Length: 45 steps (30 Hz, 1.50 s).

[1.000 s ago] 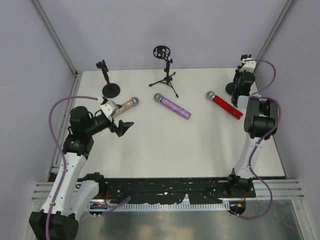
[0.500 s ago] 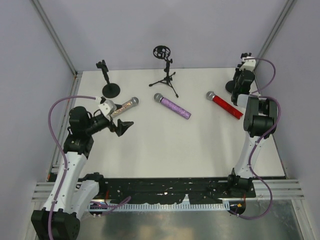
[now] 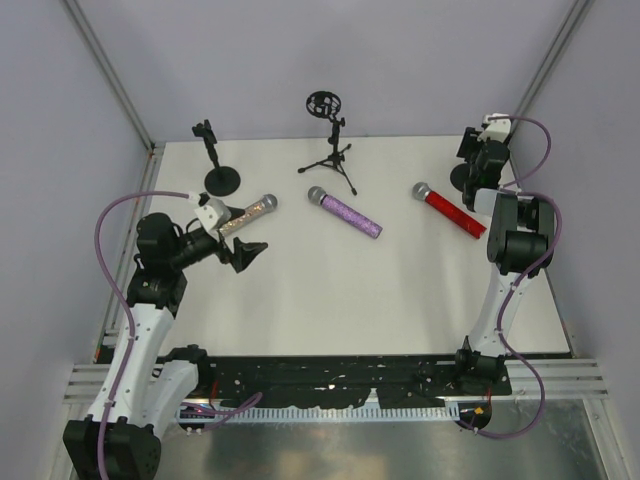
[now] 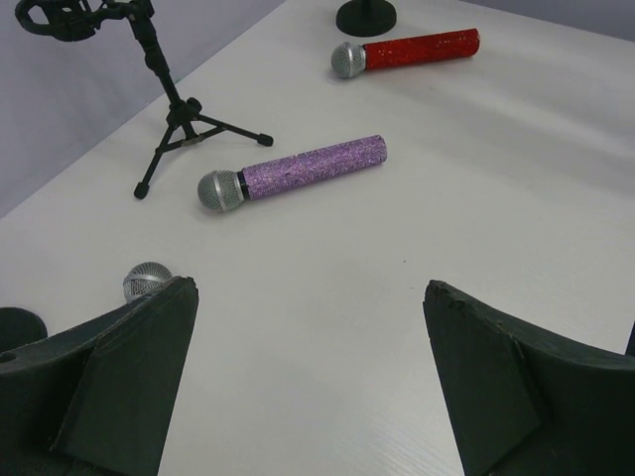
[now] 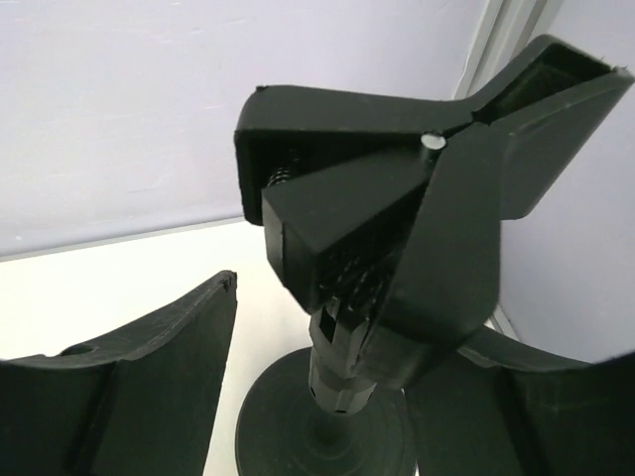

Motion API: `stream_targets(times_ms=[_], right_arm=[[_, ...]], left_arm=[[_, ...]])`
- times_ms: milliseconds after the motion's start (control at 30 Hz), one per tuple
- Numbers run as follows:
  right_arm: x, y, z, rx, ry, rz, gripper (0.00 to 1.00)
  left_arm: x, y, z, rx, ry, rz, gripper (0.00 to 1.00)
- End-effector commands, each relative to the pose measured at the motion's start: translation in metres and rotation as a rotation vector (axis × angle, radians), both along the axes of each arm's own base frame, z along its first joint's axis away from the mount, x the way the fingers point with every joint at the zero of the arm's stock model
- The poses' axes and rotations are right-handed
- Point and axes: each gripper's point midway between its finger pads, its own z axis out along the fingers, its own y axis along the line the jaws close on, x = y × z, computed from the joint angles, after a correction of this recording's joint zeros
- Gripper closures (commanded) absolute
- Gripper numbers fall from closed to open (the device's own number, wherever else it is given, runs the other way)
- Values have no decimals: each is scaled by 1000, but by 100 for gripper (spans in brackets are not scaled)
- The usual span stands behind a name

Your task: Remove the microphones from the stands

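Three microphones lie flat on the white table: a red one (image 3: 450,210) (image 4: 412,50), a purple one (image 3: 345,212) (image 4: 298,171) and a silver glitter one (image 3: 248,213), whose head (image 4: 147,281) peeks past my left finger. No stand holds a microphone. My right gripper (image 3: 481,158) (image 5: 362,317) is open at the back right, its fingers on either side of the round-base stand's empty black clip (image 5: 417,198); the near finger is apart from it. My left gripper (image 3: 238,250) (image 4: 310,293) hangs open and empty near the silver microphone.
A black tripod stand (image 3: 330,140) (image 4: 164,79) with a ring holder stands at the back centre. Another round-base stand (image 3: 215,165) stands at the back left. The right stand's base (image 5: 298,426) (image 4: 365,15) sits close to the right wall.
My right gripper's jaws have spread apart around the stand's clip. My left arm has barely shifted. The microphones have not moved.
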Motion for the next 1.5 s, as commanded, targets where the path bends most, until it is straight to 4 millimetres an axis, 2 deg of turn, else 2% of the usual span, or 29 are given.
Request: stream_targets(times_ms=[0,133,167,267,300,333,367,400,433,467,500,533,567,600,633,667,767,933,1067,1133,1267,1333,1400,1433,1467], right_arm=[[-5,4,52,-19,-107,24,30],[-12,4,48,-9,-47,17,19],[-15,4,41,6,-12,12,14],[-34,2,44,24,42,-14,4],[-41,2,37,38,90,-21,1],[-49,2,46,39,99,-32,0],[-58,2,35,50,168,-41,4],[-66,1,47,56,176,-54,5],[-76,2,37,72,238,-55,5],[-85,3,49,70,247,-57,5],[-97,5,37,90,324,-66,5],[-106,6,50,86,323,-64,5],[-121,10,37,91,405,-53,5],[-131,12,47,90,406,-50,5],[-145,15,41,89,457,-44,5],[-157,18,48,83,460,-34,5],[-195,28,43,29,540,23,5],[-244,26,52,-83,573,25,5],[-269,44,72,-134,488,120,5],[-277,65,90,-135,403,223,5],[-299,86,137,-138,189,285,5],[-321,99,171,-143,54,320,5],[-341,115,195,-173,-36,384,5],[-348,123,200,-176,-48,424,5],[-359,128,219,-188,-84,440,5]], left_arm=[[-1,-2,10,-19,-34,-21,0],[-3,-2,10,-18,-37,-24,0],[-3,-2,9,-18,-32,-21,0],[-2,-1,9,-13,-31,-13,0],[-1,0,9,-11,-31,-6,0],[0,1,10,-10,-32,2,0],[1,3,11,-10,-27,18,0],[3,5,12,-7,-21,35,0],[5,7,14,-6,-19,55,0],[10,12,16,-11,-16,104,0],[13,17,17,-14,-7,143,0],[15,21,20,-12,-8,175,0],[18,26,20,-9,-2,212,0],[19,29,22,-6,2,235,0],[19,32,23,4,11,253,0],[18,33,22,19,15,254,1],[11,40,17,109,18,257,0],[4,68,16,225,24,387,0],[2,86,17,212,72,517,1],[0,97,22,215,82,583,0],[-16,108,41,209,48,647,0],[-26,110,50,219,28,653,0],[-37,116,60,242,-13,674,0],[-41,122,65,245,-25,706,0],[-45,126,69,244,-33,731,0]])
